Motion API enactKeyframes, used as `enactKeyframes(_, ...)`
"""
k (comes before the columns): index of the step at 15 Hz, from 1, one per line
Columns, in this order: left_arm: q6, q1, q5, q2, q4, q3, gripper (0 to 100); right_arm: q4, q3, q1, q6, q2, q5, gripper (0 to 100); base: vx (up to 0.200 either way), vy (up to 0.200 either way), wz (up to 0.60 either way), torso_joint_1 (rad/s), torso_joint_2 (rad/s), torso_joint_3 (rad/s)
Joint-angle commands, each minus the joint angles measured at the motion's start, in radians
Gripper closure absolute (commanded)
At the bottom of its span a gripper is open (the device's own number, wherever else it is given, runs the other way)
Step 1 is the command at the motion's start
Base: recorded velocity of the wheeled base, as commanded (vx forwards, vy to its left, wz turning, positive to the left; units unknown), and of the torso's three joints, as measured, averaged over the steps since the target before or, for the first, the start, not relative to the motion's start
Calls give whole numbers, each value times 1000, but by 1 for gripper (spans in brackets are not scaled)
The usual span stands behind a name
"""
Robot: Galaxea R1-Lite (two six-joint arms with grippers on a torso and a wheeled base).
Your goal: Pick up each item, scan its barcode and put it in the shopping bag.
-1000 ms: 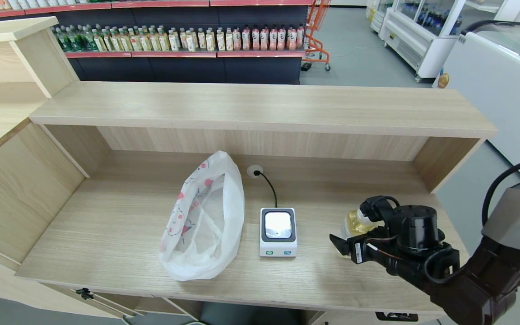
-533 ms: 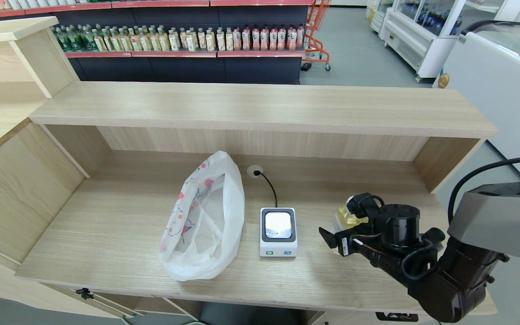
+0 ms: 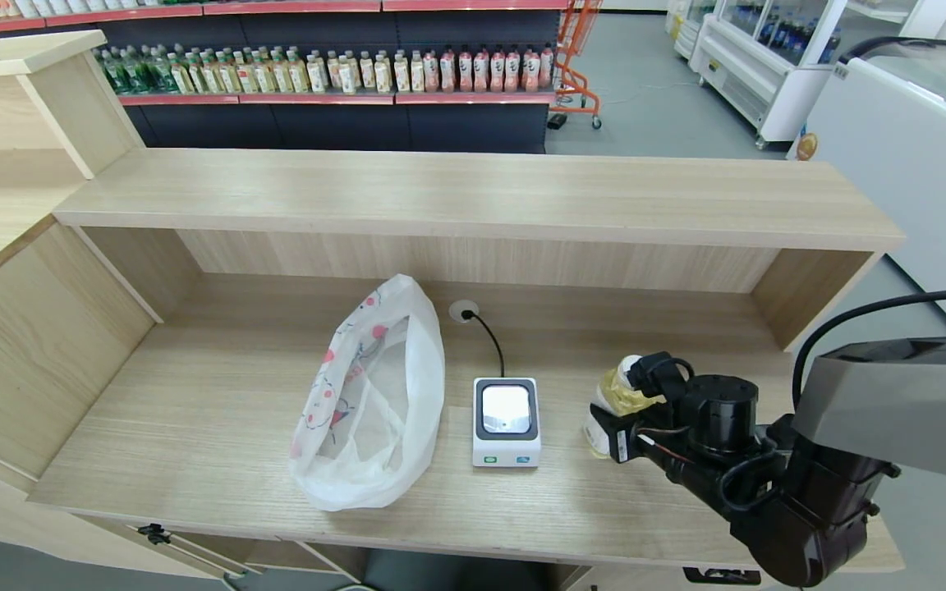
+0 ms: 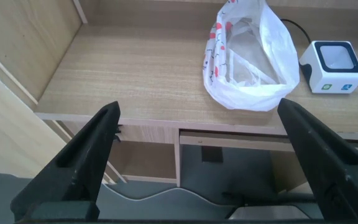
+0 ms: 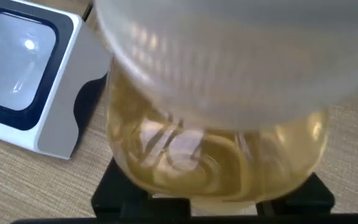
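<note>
Two dark fingers [image 4: 82,165] of the left gripper [image 4: 197,109] stand spread wide apart with nothing between them, hanging off the front edge of a pale wooden counter [image 4: 135,68]. In the head view the shopping bag [image 3: 370,402] lies left of centre on that counter. It is white, thin plastic with red and dark prints, and its mouth gapes open towards the near edge. Just to its right, in the middle of the frame, sits a small white scanner [image 3: 506,420] with a dark-framed glass window facing up. A black cable [image 3: 491,336] runs from it back to a round hole in the counter. Right of the scanner, near it but apart, is the bottle [image 3: 611,404], clear with yellowish liquid and a pale cap. The right gripper [image 3: 629,406] is pinching it, with one black finger [image 3: 658,369] on its far side and another on its near side. The right wrist view shows the bottle [image 5: 216,149] close up between the black fingers, with the scanner [image 5: 23,74] beside it. Whether the bottle's base touches the wood cannot be told. Across the upper left of the frame runs a store shelf [image 3: 325,72] lined with drink bottles. An orange cart [image 3: 580,57] stands at upper centre-right, and white freezers [image 3: 892,123] fill the upper right.
</note>
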Motion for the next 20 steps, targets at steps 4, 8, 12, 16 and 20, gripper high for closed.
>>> enactKeyframes(4, 0, 0, 0, 0, 0, 0, 0, 3, -13, -3, -28, 12, 0, 100, 0, 0, 0, 0, 0, 0)
enactKeyframes(8, 0, 0, 0, 0, 0, 0, 0, 17, -14, -23, -14, -47, 40, 100, 0, 0, 0, 0, 0, 0)
enactKeyframes(12, 0, 0, 0, 2, 0, 0, 0, 253, -56, -83, 153, -310, 237, 100, 0, 0, 0, 0, 0, 0)
enactKeyframes(16, 0, 0, 0, 2, 0, 0, 0, 407, -41, -135, 251, -538, 621, 100, 0, 0, 0, 0, 0, 0)
enactKeyframes(20, 0, 0, 0, 2, 0, 0, 0, 408, 35, -86, 246, -618, 822, 100, 0, 0, 0, 0, 0, 0)
